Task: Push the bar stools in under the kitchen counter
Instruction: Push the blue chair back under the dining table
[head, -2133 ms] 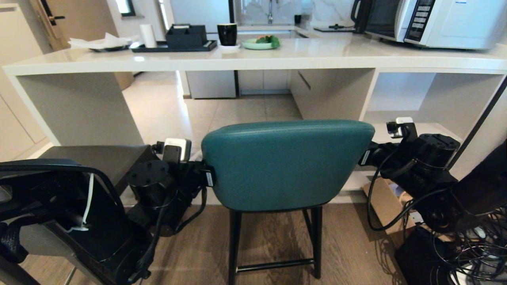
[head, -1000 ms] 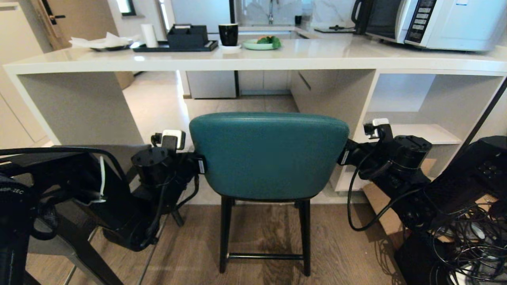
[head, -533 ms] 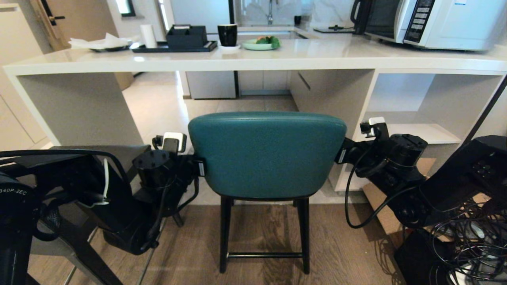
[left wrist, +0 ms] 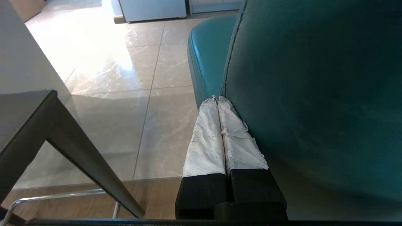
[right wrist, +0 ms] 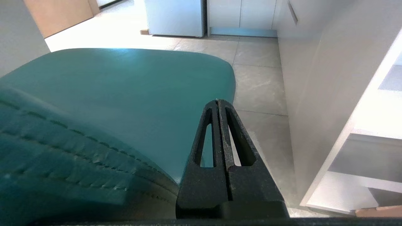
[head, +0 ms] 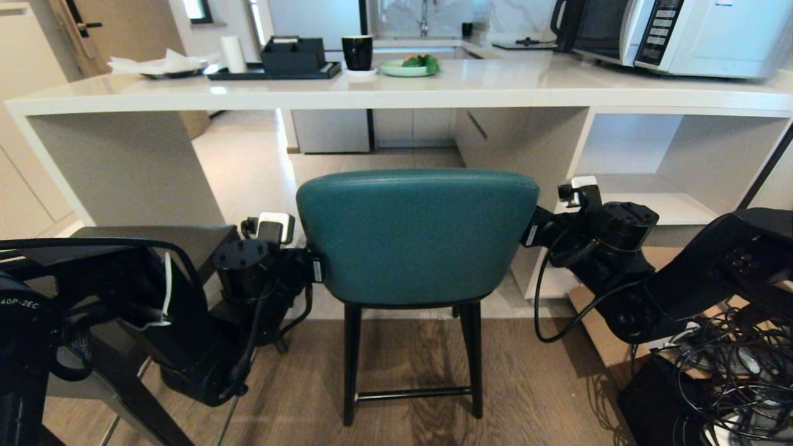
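Grippers, left (left wrist: 217,99) and right (right wrist: 217,102), both fully closed and holding nothing, flank the teal stool (head: 418,235) standing before the counter (head: 396,93), beside the grey stool (head: 155,244).

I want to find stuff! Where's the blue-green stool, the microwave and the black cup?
teal stool (head: 418,235), head view, middle of its backrest.
microwave (head: 712,34), head view, its white front beside the buttons.
black cup (head: 357,52), head view, middle of its side.
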